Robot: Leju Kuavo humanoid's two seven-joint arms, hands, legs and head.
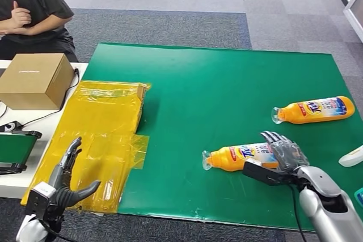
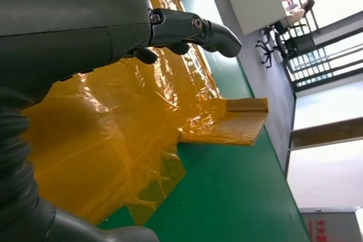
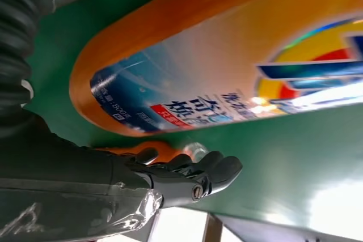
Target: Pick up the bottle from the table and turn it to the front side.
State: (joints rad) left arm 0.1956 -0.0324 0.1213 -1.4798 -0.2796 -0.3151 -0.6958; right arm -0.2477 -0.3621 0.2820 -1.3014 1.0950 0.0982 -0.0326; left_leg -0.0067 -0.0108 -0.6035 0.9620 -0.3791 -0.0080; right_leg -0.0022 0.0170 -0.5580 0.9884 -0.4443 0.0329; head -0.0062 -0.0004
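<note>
Right hand: the right hand (image 1: 283, 157) is over the wide end of the near bottle (image 1: 240, 156), fingers spread above it and thumb low on the side toward the robot; I cannot tell if it already grips.
Near bottle: it lies on its side on the green mat (image 1: 205, 94), the cap pointing away from the hand, toward the yellow sheet (image 1: 100, 134); label (image 3: 214, 83) faces the wrist camera.
Second bottle: another orange bottle (image 1: 315, 109) lies beyond the right hand, apart from it.
Left hand: the left hand (image 1: 64, 182) hangs over the yellow sheet, fingers apart, holding nothing.
Far beyond left hand: a cardboard box (image 1: 36, 80) and a seated person (image 1: 32, 9).
</note>
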